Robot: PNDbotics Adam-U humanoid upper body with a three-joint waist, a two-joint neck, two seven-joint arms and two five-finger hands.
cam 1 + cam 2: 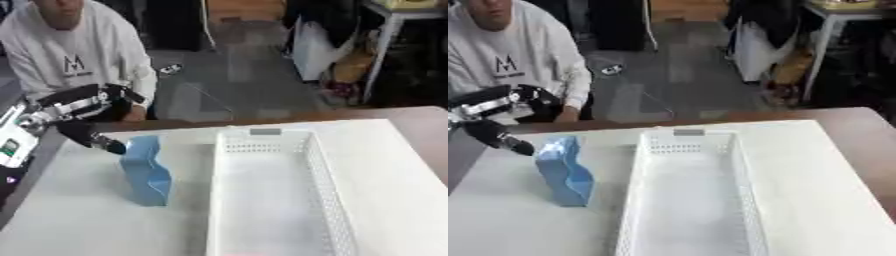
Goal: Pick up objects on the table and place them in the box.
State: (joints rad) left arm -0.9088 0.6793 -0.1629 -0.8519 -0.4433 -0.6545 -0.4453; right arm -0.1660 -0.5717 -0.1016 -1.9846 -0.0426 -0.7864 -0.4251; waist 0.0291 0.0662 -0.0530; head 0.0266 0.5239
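Left robot hand (94,140) comes in from the upper left, black fingers w/ silver joints behind, reaching down toward the top edge of the blue object (147,172). One dark fingertip sits right at the object's upper left corner, touching or just short of it; can't tell which. Whether the fingers are apart or pinched on that corner, can't tell either. Right robot hand not in either view.

The blue object stands upright on the bench (79,220), a thin wavy-sided piece, light blue, leaning a little. No label or print readable on it. It's on the left half of the bench, just beside the box's left wall but not touching.

The box (645,200) is a long white plastic basket w/ rows of small holes along its walls, running from close to the far edge toward the near edge. Inside looks bare white. A small grey tab or label (689,132) sits on its far rim; nothing legible on it.

Bench top is white, w/ a brown strip showing along the far and right edges.

On the robot's left forearm, at the view's left edge, a white housing (10,147) w/ a small green mark, too small to read.

Only clear writing in the room: a dark "M"-shaped logo (73,63) on the white sweatshirt of a person sitting beyond the bench, w/ a line of small text under it that can't be made out.
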